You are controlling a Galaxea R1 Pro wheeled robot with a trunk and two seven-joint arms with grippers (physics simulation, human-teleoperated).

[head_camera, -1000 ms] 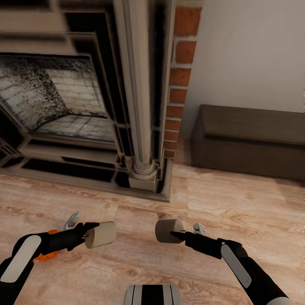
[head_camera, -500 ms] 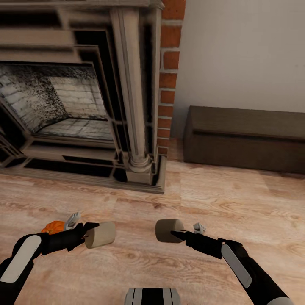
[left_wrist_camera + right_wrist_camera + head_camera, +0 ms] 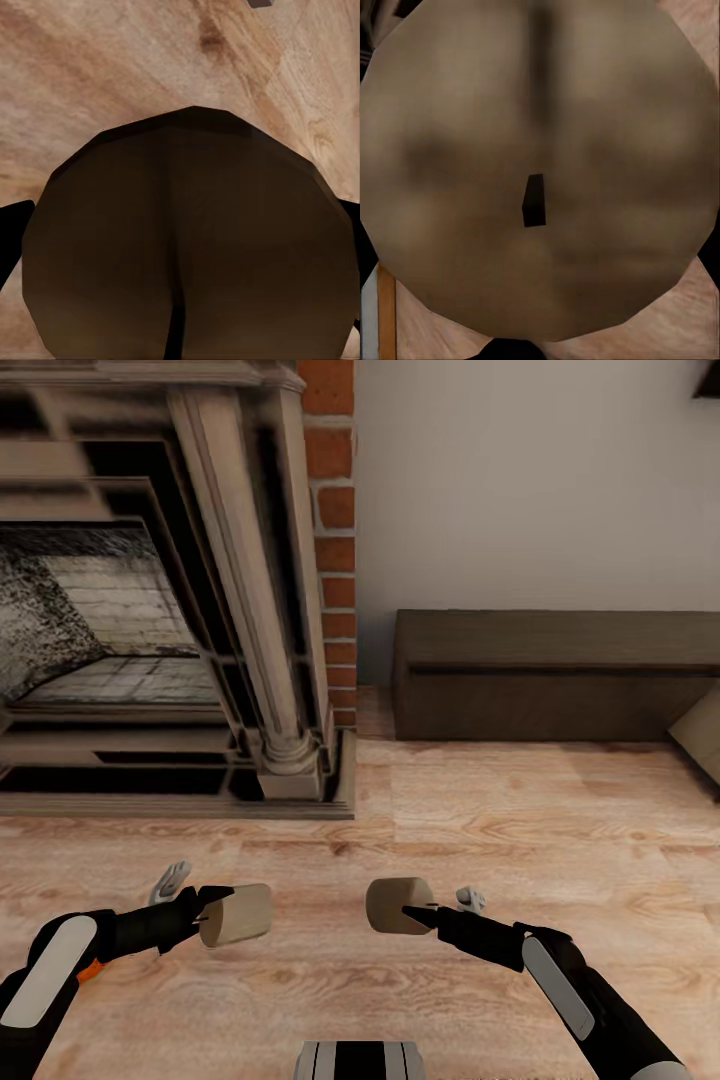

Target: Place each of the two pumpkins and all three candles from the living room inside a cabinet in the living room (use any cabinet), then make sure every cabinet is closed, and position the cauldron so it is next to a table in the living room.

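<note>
Rightward the head camera has swung, sliding the stone fireplace [image 3: 150,610] aside. Each hand, left hand [image 3: 205,912] and right hand [image 3: 405,910], is clamped on a stubby tan candle [image 3: 237,915] [image 3: 395,905] held sideways above the wooden floor [image 3: 450,830]. Ahead-right lies the long, low dark brown cabinet [image 3: 550,675], one drawer open, nearer the right arm.
</note>
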